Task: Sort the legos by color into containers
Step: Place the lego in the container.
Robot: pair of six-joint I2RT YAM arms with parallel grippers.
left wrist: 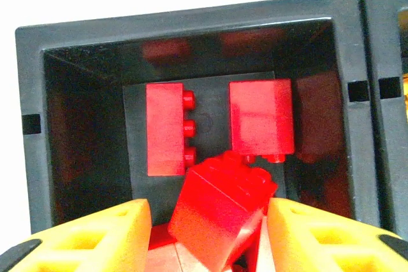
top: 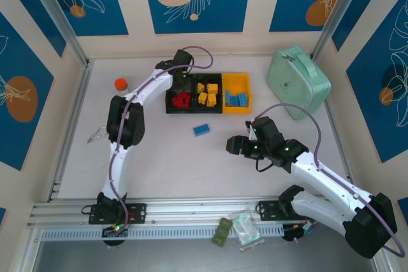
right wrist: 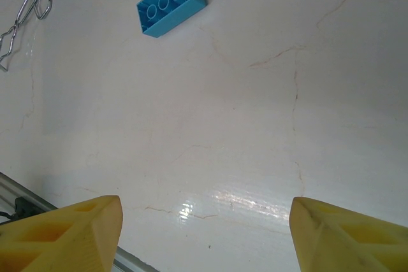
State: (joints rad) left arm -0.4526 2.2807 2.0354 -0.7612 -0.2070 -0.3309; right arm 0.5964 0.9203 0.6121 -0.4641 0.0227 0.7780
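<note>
My left gripper [top: 183,86] hangs over the left black container [left wrist: 191,20], open, with a tilted red lego [left wrist: 220,211] loose between its yellow fingers [left wrist: 102,237]. Two more red legos [left wrist: 166,128] lie flat on that container's floor. Yellow legos [top: 207,92] fill the middle black container [top: 207,77], and blue ones [top: 236,99] lie in the yellow container [top: 236,79]. One blue lego [top: 201,130] [right wrist: 172,1] lies studs down on the table. My right gripper [top: 231,145] [right wrist: 204,234] is open and holds nothing, right of and nearer than that lego.
A mint-green case [top: 298,81] stands at the back right. An orange-capped bottle [top: 121,85] sits at the back left. Metal tongs [top: 97,135] [right wrist: 25,11] lie near the left edge. Small packets [top: 247,230] rest on the front rail.
</note>
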